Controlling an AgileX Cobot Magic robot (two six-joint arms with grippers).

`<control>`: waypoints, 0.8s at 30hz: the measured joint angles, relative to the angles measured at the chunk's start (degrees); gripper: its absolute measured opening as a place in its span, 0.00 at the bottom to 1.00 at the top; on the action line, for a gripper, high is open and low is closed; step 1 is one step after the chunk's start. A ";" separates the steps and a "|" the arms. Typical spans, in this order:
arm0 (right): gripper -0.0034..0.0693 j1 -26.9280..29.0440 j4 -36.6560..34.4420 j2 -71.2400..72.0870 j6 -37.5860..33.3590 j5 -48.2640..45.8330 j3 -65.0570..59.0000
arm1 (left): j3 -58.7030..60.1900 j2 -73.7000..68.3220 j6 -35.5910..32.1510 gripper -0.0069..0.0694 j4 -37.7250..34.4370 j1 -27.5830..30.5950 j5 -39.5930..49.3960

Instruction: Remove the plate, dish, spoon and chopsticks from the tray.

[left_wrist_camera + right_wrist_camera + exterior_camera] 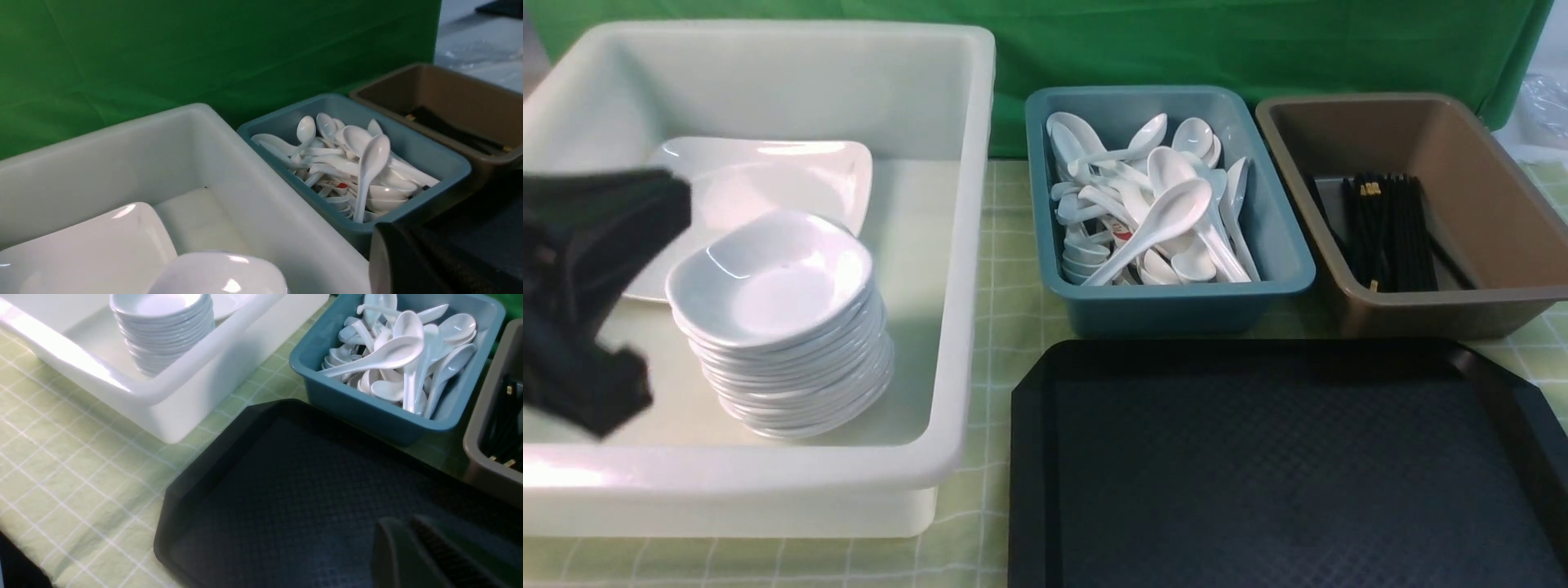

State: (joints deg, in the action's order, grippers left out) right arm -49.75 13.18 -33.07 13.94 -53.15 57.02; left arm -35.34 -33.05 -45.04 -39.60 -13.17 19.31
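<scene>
- tray (pixel 1282 482) lies black and bare on the green checked surface (pixel 1005 327), nearest the robot, right of the white tub (pixel 964 245); the right wrist view shows its clipped corner and textured floor with nothing on it.
- plate (pixel 768 175) rests inside the white tub toward the far side, partly behind the stack of small dishes (pixel 784 343).
- dish (pixel 772 278) sits on top of that stack, in the tub's near half.
- spoon (pixel 1156 224), the topmost one, lies bowl-up across the heap of white spoons in the teal bin (pixel 1176 294), just beyond the tray.
- chopsticks (pixel 1388 229) lie bundled in the brown bin (pixel 1462 302), right of the teal bin; which pair came from the tray cannot be told.
- left pincer (pixel 588 294) hangs as a dark blurred shape over the tub's left side, beside the dish stack; its jaws are clenched and grasp nothing.
- right pincer (pixel 412 555) shows only as a blurred dark tip over the tray in its own wrist view; whether it is released or clenched cannot be told, and nothing is seen in it.
- green cloth (pixel 1217 41) hangs behind the bins.
</scene>
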 joint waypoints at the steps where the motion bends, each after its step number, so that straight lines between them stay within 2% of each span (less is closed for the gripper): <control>1: 0.14 0.00 0.00 0.00 0.00 0.00 0.00 | 2.58 2.71 0.00 0.11 -0.40 -0.18 -0.90; 8: 0.15 0.00 0.06 0.00 0.00 -0.45 0.00 | 7.89 12.68 -0.14 0.12 -0.59 -0.24 -1.85; 16: 0.19 0.00 0.06 0.00 0.00 -0.45 0.00 | 8.26 13.86 -0.14 0.12 9.31 -0.24 -1.65; 24: 0.22 0.15 0.06 0.00 0.07 -0.45 0.00 | 8.26 13.86 -0.14 0.12 16.06 -0.24 -1.63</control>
State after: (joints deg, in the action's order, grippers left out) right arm -49.60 13.23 -33.07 14.01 -53.60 57.02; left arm -27.09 -19.18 -45.18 -23.55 -13.41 17.68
